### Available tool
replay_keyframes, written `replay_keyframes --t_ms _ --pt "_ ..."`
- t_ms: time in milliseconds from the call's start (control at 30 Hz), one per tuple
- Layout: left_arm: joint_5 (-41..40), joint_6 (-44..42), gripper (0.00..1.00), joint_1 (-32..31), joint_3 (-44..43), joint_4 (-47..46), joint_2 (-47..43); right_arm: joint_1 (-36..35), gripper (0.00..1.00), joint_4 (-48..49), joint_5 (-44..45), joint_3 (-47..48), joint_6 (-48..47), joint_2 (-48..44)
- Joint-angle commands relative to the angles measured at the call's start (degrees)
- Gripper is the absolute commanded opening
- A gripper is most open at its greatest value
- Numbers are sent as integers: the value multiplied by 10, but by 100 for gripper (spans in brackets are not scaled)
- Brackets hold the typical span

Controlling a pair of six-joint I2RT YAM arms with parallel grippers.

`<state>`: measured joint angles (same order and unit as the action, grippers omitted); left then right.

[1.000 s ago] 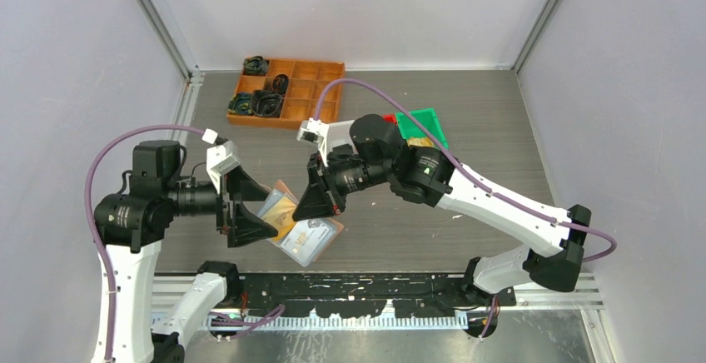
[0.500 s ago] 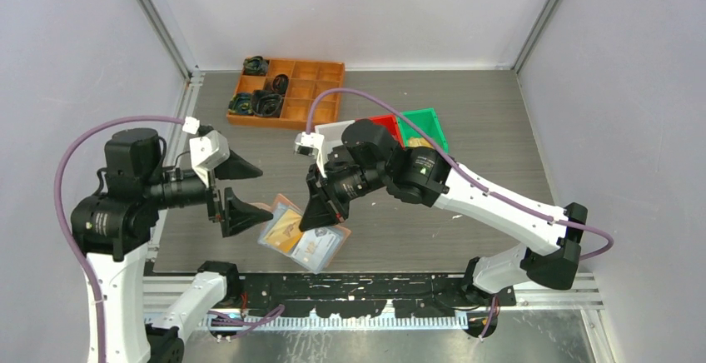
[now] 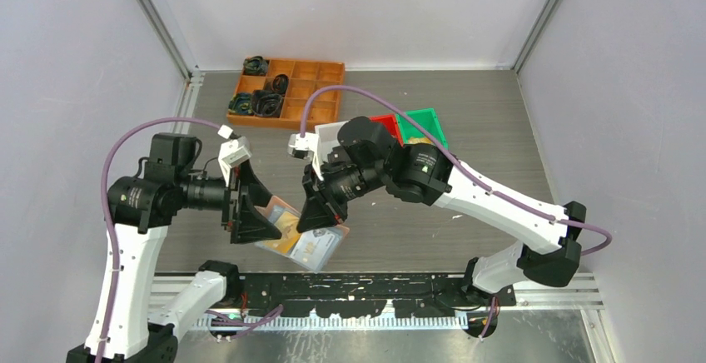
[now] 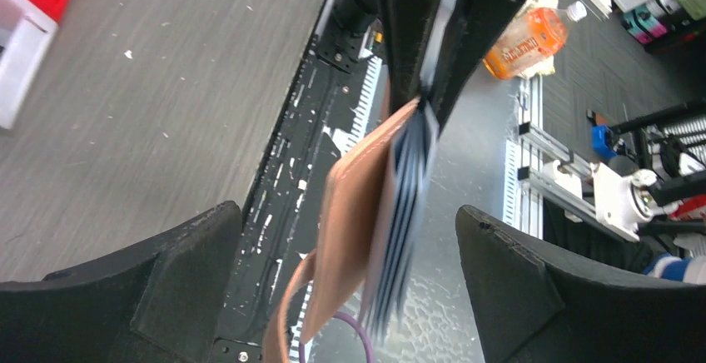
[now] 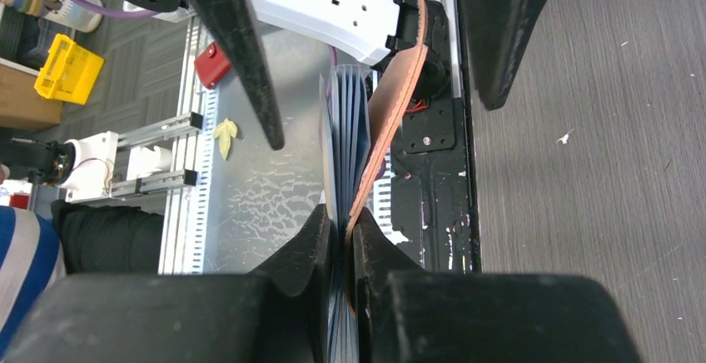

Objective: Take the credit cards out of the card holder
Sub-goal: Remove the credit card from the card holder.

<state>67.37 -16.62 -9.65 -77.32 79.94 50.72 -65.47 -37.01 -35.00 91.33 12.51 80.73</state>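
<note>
The card holder (image 3: 326,252) hangs in the air over the table's near edge, a salmon-pink wallet with bluish clear sleeves. My right gripper (image 3: 319,211) is shut on its upper edge; the right wrist view shows the pads pinching sleeves (image 5: 343,121) and pink cover (image 5: 398,88) together. Credit cards show through the sleeves, an orange one (image 3: 287,225) and a pale one (image 3: 314,247). My left gripper (image 3: 260,206) is open at the holder's left end. In the left wrist view the holder (image 4: 354,213) hangs edge-on between the wide fingers (image 4: 179,271), touching neither.
An orange compartment tray (image 3: 320,72) with black items stands at the back left. Red (image 3: 387,123), green (image 3: 420,123) and white (image 3: 331,134) bins sit behind the right arm. The black mounting rail (image 3: 358,284) runs along the near table edge.
The left arm drew back to the left, then returned with open fingers on either side of the holder's left end. The right gripper carried the holder slightly nearer and lower.
</note>
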Motion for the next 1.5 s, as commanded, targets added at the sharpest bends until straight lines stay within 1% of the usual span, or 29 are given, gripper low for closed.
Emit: replay_keyframes --t_ms 0,67,200,300,333,467,500,533,567,633,667,733,767,867,933,1033,1200,1367,1400,1467 --pt "10 24 98 -30 6 -3 -4 -6 1 5 4 44 -17 4" --pt "3 24 92 -41 16 -3 -7 -6 1 3 6 49 -19 8" --pt "-4 16 74 -56 39 5 -10 -6 1 7 15 56 -20 12" --pt "-1 25 58 -60 55 -6 -11 -6 1 16 14 55 -19 13" --pt "1 33 55 -60 59 -17 -12 -6 1 18 13 56 -18 14" --pt "4 78 49 -61 71 -68 -12 -7 1 20 7 59 -15 21" --pt "3 83 46 -61 71 -76 -10 -7 1 20 6 57 -15 21" --pt "2 88 40 -61 70 -83 -10 -7 1 20 7 55 -15 20" --pt "1 90 35 -61 70 -86 -8 -7 5 21 10 50 -16 17" --pt "-4 94 23 -61 71 -92 -10 -6 16 36 16 34 -16 3" --pt "-7 99 17 -61 72 -99 -15 -3 24 54 17 21 -12 -5" --pt "-14 120 5 -61 78 -123 -25 9 32 98 15 -13 10 -32" --pt "-15 138 1 -61 81 -141 -30 19 37 129 9 -35 28 -43" --pt "-6 198 0 -61 86 -195 -44 58 57 227 -11 -107 99 -80" --pt "0 240 0 -61 87 -233 -50 75 67 276 -22 -151 144 -101" --pt "15 289 0 -61 80 -267 -51 84 74 313 -29 -197 167 -123" --pt "39 363 0 -61 76 -340 -54 89 76 327 -35 -236 172 -143" --pt "67 367 0 -61 59 -335 -45 105 75 320 -46 -236 160 -154" --pt "70 366 0 -61 56 -333 -44 107 73 315 -50 -231 159 -154" --pt "68 361 0 -60 52 -331 -45 110 63 307 -67 -223 160 -150"
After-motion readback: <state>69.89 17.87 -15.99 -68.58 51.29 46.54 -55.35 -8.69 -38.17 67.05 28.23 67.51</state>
